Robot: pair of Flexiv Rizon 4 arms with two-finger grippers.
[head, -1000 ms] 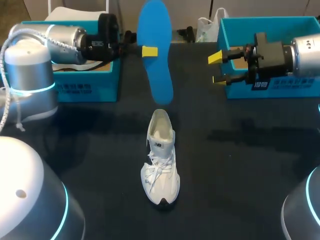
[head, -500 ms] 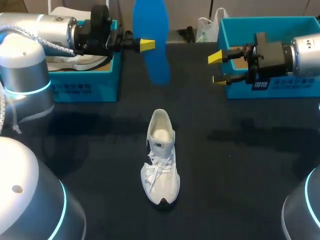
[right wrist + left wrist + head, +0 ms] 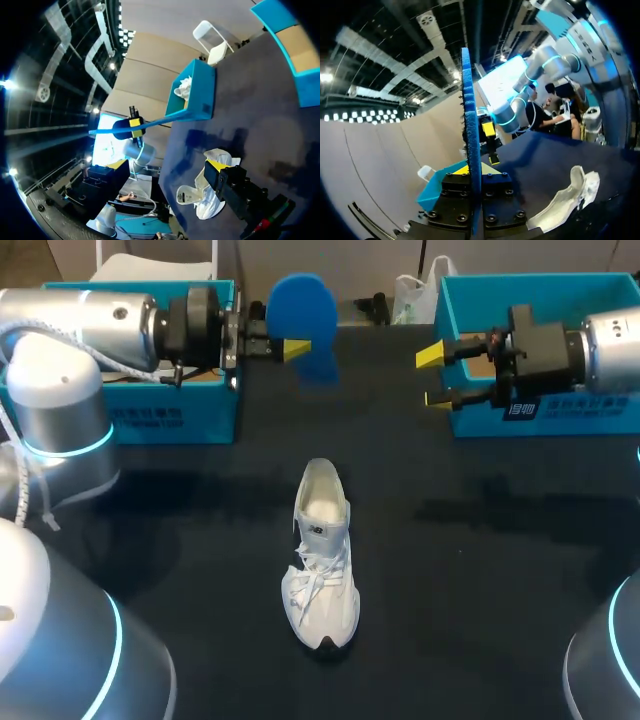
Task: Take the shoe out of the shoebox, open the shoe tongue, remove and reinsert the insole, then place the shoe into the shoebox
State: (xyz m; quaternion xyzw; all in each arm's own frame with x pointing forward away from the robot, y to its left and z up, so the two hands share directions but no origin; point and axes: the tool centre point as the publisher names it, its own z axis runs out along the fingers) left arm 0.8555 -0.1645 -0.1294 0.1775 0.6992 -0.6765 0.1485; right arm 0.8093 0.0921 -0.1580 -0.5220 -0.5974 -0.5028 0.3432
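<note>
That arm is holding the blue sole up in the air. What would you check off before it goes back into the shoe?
1. Left hand shut on the insole: ok.
2. Shoe standing on its sole on the table, opening facing up: ok.
3. Right hand open, empty, clear of the shoe: ok.
4. Insole lined up over the shoe: not ok, it hangs beyond it, near the left shoebox.
5. Shoe opening wide enough for the insole: cannot tell.
</note>
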